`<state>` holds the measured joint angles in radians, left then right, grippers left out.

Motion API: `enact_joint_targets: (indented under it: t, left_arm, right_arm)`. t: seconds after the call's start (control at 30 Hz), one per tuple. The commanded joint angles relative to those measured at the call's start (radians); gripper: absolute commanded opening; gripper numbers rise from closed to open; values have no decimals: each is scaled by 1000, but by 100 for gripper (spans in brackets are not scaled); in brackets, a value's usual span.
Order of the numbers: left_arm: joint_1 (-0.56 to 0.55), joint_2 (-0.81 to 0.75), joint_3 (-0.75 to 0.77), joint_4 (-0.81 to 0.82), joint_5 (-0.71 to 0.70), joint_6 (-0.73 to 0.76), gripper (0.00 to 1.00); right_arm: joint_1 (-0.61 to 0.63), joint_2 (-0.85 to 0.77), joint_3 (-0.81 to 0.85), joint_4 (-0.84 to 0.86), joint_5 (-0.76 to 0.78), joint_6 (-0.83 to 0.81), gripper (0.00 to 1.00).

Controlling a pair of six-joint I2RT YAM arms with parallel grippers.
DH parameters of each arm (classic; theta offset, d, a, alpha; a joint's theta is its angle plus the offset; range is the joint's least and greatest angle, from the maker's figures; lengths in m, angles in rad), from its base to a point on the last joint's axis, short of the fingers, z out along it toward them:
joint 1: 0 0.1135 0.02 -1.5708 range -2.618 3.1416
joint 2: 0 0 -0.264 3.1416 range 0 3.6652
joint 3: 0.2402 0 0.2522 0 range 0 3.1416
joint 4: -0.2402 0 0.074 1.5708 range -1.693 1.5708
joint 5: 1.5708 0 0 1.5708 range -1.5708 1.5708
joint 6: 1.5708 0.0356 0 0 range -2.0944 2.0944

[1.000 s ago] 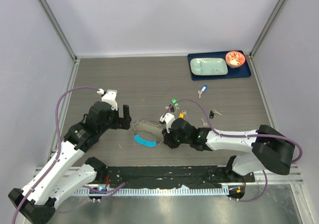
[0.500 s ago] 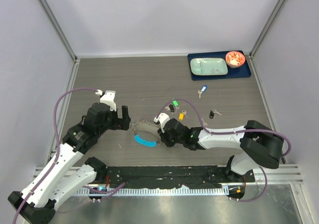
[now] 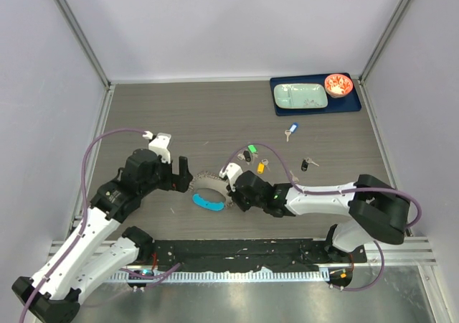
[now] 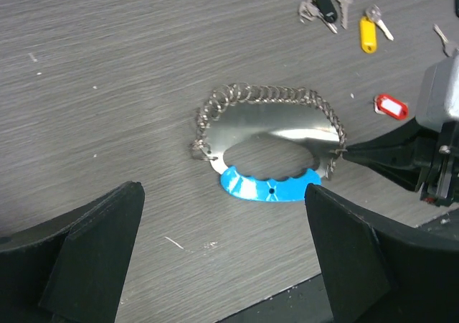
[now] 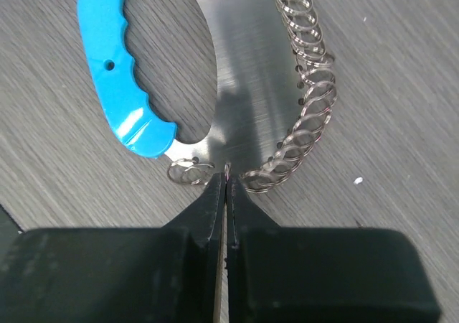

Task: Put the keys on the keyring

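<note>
The keyring (image 3: 208,186) is a shiny metal plate edged with several small wire rings, with a blue crescent (image 3: 208,203) on its near side. It shows in the left wrist view (image 4: 269,122) and the right wrist view (image 5: 244,93). My right gripper (image 5: 226,179) is shut, pinching a thin ring at the plate's edge between the blue crescent (image 5: 118,72) and the row of rings. My left gripper (image 4: 222,215) is open and empty, just left of the keyring (image 3: 186,174). Loose keys lie behind: green (image 3: 249,151), yellow (image 3: 261,167), black (image 3: 306,164), blue (image 3: 290,130) and a red tag (image 4: 391,107).
A dark blue tray (image 3: 351,106) at the back right holds a pale green plate (image 3: 301,95) and a red bowl (image 3: 337,85). A black rail (image 3: 237,250) runs along the near table edge. Grey walls enclose the table on three sides.
My right gripper slid left up to the keyring's right edge. My left gripper shifted slightly right and nearer toward the keyring.
</note>
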<state>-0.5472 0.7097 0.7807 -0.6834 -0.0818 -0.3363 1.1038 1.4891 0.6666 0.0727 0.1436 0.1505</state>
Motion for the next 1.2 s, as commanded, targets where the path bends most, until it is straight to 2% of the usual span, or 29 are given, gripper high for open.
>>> enact_joint_targets:
  t: [0.0, 0.17, 0.37, 0.63, 0.73, 0.87, 1.03, 1.17]
  left_arm:
    - [6, -33, -6, 64, 125, 55, 100]
    - [4, -102, -9, 120, 237, 121, 100]
    - [4, -179, -17, 223, 344, 161, 100]
    - [4, -184, 49, 223, 286, 256, 99]
    - [4, -190, 51, 277, 274, 307, 97]
    - [4, -182, 54, 347, 272, 362, 97]
    - [6, -115, 72, 417, 292, 399, 93]
    - [30, 18, 144, 406, 388, 384, 91]
  right_arm:
    - [8, -105, 66, 64, -6, -86, 1]
    - [8, -156, 125, 125, -42, -146, 1]
    - [7, -188, 180, 280, -70, -218, 1]
    - [-9, -113, 271, 436, -15, -304, 1]
    - [-16, -98, 261, 559, -91, -370, 1]
    - [-73, -108, 268, 622, -208, -327, 1]
    - [-263, -132, 205, 781, -555, -36, 1]
    - [-358, -118, 209, 863, -723, 43, 1]
